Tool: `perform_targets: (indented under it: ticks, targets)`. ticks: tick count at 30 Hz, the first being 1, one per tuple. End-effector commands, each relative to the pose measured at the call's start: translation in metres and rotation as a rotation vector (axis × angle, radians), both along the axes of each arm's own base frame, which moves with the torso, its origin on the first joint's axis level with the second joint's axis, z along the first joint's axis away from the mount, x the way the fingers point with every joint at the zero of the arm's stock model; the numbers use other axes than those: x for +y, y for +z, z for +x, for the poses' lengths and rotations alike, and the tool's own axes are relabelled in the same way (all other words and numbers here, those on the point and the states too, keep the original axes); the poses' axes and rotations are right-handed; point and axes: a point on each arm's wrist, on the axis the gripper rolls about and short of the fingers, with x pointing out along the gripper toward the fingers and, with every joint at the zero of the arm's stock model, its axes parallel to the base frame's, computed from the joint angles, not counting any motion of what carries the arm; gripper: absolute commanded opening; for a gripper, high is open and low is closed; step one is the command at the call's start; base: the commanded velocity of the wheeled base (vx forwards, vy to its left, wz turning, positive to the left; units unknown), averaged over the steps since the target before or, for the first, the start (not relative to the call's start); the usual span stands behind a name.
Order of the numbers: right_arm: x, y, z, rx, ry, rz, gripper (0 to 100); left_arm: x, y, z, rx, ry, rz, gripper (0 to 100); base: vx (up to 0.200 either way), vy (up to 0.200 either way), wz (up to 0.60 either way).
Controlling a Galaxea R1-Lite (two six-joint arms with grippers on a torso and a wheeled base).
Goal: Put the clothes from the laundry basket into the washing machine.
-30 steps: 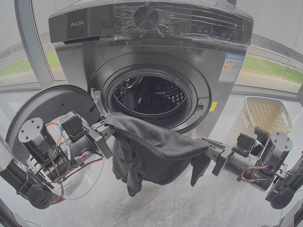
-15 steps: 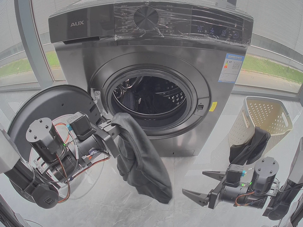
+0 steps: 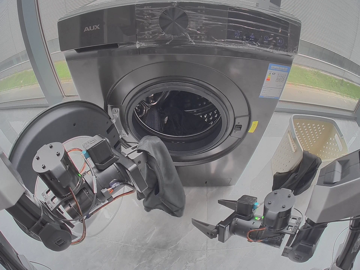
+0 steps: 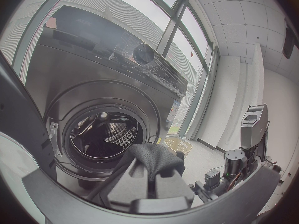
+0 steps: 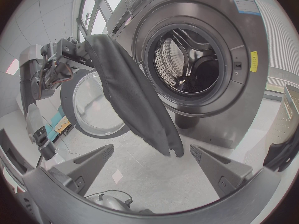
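Black motors [image 3: 50, 162], orange cables [image 3: 73, 210]; right tool [image 3: 206, 211] dark-grey wedges.

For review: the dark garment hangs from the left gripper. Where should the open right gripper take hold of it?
Probably grip the dark garment by its lower hanging end, coming in from the robot's right. It hangs in a narrow fold from the left gripper, its bottom free, and the right gripper is open on that side.

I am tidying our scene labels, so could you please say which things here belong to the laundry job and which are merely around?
Job: dark grey garment in the shut left gripper; grey front-loading washing machine, round door open; cream perforated plastic laundry basket; black garment draped over its rim; open right gripper.
Around: grey tiled floor; grey window frame.
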Motion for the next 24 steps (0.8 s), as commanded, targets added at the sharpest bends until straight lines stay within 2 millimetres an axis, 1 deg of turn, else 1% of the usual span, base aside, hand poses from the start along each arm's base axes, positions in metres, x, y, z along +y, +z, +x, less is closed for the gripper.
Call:
perform_targets:
  ticks: [1,3,4,8,9,12,17,22,24]
  targets:
    - [0.02,-0.02,0.021,-0.001,-0.003,-0.012,100,-0.002,0.0,-0.002,0.0,-0.01,-0.001,0,0.0,0.0,0.0]
    - [0.024,-0.02,0.024,-0.012,-0.003,-0.001,100,-0.003,0.001,-0.002,-0.001,-0.014,-0.002,0,0.0,0.0,0.0]
    - [0.033,-0.019,0.034,-0.037,-0.005,0.024,100,-0.007,0.001,-0.006,-0.002,-0.036,-0.004,0,0.0,0.0,0.0]
    - [0.042,-0.018,0.048,-0.084,-0.012,0.047,100,-0.011,0.006,-0.013,-0.016,-0.061,-0.017,0,0.0,0.0,0.0]
    - [0.042,-0.018,0.048,-0.084,-0.012,0.047,100,-0.011,0.006,-0.013,-0.016,-0.061,-0.017,0,0.0,0.0,0.0]
    - [0.052,-0.015,0.054,-0.119,-0.002,0.058,100,-0.011,0.009,-0.014,-0.022,-0.066,-0.022,0,0.0,0.0,0.0]
    - [0.061,-0.016,0.063,-0.121,-0.002,0.051,100,-0.013,0.012,-0.019,-0.032,-0.083,-0.029,0,0.0,0.0,0.0]
    - [0.07,-0.027,0.076,-0.143,-0.01,0.043,100,-0.012,0.014,-0.021,-0.038,-0.089,-0.034,0,0.0,0.0,0.0]
    - [0.072,-0.03,0.078,-0.153,-0.01,0.041,100,-0.012,0.015,-0.021,-0.04,-0.089,-0.036,0,0.0,0.0,0.0]
